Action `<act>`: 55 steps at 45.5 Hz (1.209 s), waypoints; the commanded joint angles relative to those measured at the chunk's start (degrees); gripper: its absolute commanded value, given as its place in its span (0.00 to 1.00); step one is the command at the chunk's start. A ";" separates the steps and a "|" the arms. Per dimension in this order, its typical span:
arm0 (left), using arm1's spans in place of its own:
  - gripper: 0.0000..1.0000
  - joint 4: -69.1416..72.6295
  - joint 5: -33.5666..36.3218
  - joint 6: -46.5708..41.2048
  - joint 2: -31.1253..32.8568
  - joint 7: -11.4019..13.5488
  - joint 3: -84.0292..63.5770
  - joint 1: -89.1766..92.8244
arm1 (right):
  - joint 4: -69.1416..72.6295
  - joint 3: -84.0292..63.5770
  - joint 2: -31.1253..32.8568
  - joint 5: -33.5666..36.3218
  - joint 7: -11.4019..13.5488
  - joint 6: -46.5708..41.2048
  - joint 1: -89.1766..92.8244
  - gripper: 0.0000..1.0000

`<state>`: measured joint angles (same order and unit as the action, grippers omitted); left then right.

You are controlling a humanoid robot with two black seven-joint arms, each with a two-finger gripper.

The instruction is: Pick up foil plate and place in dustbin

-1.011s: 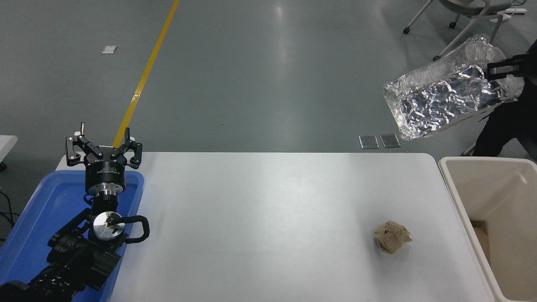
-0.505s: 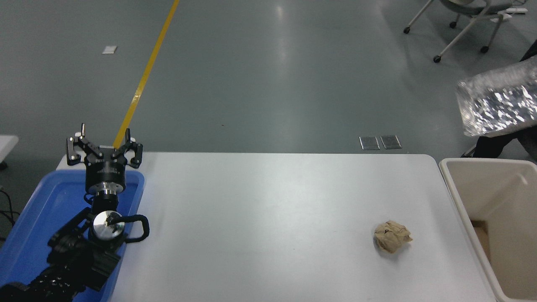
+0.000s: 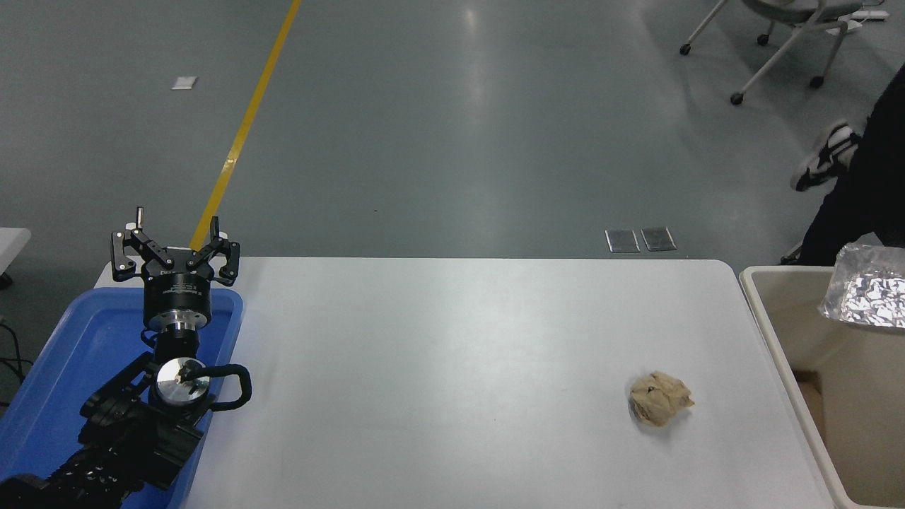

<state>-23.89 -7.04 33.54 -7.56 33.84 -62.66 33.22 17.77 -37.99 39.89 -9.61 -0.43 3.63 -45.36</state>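
Note:
The foil plate [image 3: 867,287], shiny, crinkled and blurred, is at the right edge of the head view. It is in the air above the beige dustbin [image 3: 797,322], hiding part of the bin's far rim. Nothing visible holds it. My right gripper is out of view. My left gripper [image 3: 177,227] is open and empty, parked at the lower left over the blue tray [image 3: 78,339].
A crumpled brown paper ball [image 3: 660,399] lies on the white table [image 3: 452,367] near the dustbin. A person's dark leg and shoe [image 3: 824,157] are on the floor beyond the bin. A wheeled chair [image 3: 778,35] stands at the top right.
The foil plate moved right and then down, from high beyond the table to above the dustbin's opening. The right gripper that held it one second ago has left the view. The left arm has not moved.

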 commanded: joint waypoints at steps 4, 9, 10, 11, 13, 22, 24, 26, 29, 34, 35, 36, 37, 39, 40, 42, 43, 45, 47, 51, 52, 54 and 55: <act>0.99 -0.02 -0.08 -0.05 0.00 0.00 0.00 0.00 | -3.88 5.82 -4.38 7.50 0.25 0.24 8.71 0.00; 0.99 -0.02 -0.08 -0.05 0.00 0.00 0.00 0.00 | -3.71 6.00 -5.26 7.59 0.25 0.33 8.62 0.30; 0.99 -0.02 -0.08 -0.05 0.00 0.00 0.00 0.00 | -3.79 6.08 -5.34 7.68 0.16 0.33 8.62 0.43; 0.99 -0.02 -0.08 -0.05 0.00 0.00 0.00 0.00 | -3.71 6.35 -5.35 7.94 0.25 0.33 8.53 0.53; 0.99 -0.02 -0.08 0.03 0.00 0.00 0.00 0.00 | -3.62 6.61 -5.35 8.73 0.25 0.33 8.53 0.69; 0.99 -0.02 0.01 -0.05 0.00 0.00 0.00 0.00 | -2.21 6.26 -4.91 8.21 0.08 -0.11 6.87 1.00; 0.99 -0.02 0.01 0.03 0.00 0.00 0.00 0.09 | -1.16 5.91 -4.29 7.68 0.08 -0.11 4.94 1.00; 0.99 -0.02 0.01 0.03 0.00 0.00 0.00 0.00 | 0.24 5.12 -2.72 6.54 0.08 -0.20 2.39 1.00; 0.99 -0.02 0.01 0.03 0.00 0.00 0.00 0.00 | 3.66 3.80 1.14 3.21 0.08 -0.46 -1.48 1.00; 0.99 -0.02 0.01 0.03 0.00 -0.09 0.00 0.00 | 13.24 3.01 7.47 -6.01 0.08 -0.90 -10.96 1.00; 0.99 -0.02 0.01 0.03 0.00 -0.09 0.00 0.09 | 15.43 3.01 8.88 -8.12 0.08 -0.99 -12.98 1.00; 0.99 -0.02 0.01 0.03 0.00 -0.09 0.00 0.00 | 17.63 2.92 10.11 -10.14 0.16 -0.99 -14.92 1.00; 0.99 -0.02 0.01 0.03 0.00 -0.09 0.00 0.09 | 19.91 2.92 11.17 -12.16 0.16 -1.08 -16.94 1.00; 0.99 -0.02 0.01 0.03 0.00 -0.09 0.00 0.09 | 24.31 2.92 13.10 -16.56 0.34 -1.34 -21.07 1.00; 0.99 -0.02 0.01 0.03 0.00 -0.09 0.00 0.09 | 26.42 2.75 13.98 -18.58 0.51 -1.78 -23.26 1.00; 0.99 -0.02 0.01 0.03 0.00 -0.09 0.00 0.00 | 30.38 2.13 15.56 -22.10 0.95 -3.35 -27.92 1.00; 0.99 -0.02 0.01 0.03 0.00 -0.09 0.00 0.09 | 32.31 1.61 16.09 -23.42 1.22 -4.41 -30.12 1.00; 0.99 -0.02 0.09 0.03 0.00 -0.09 0.00 0.09 | 35.65 0.47 16.71 -25.10 1.57 -7.83 -34.95 1.00; 0.99 -0.02 0.01 0.03 0.00 -0.09 0.00 0.09 | 38.47 -0.50 16.80 -25.19 1.83 -11.87 -39.87 1.00; 0.99 -0.02 0.01 0.03 0.00 -0.09 0.00 0.09 | 42.43 -1.47 15.93 -25.02 1.83 -20.22 -48.31 1.00; 0.99 -0.02 0.01 0.03 0.00 -0.09 0.00 0.09 | 43.22 -1.56 15.49 -25.02 1.83 -22.07 -50.07 1.00; 0.99 -0.02 0.09 0.03 0.00 -0.09 0.00 0.09 | 44.80 -1.65 14.35 -25.02 1.83 -26.02 -53.33 1.00; 0.99 -0.02 0.09 0.03 0.00 -0.09 0.00 0.09 | 45.42 -1.74 13.65 -24.93 1.83 -28.13 -54.82 1.00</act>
<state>-23.91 -7.01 33.59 -7.57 33.73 -62.67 33.28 50.38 -37.52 53.33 -29.38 0.87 -8.01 -79.44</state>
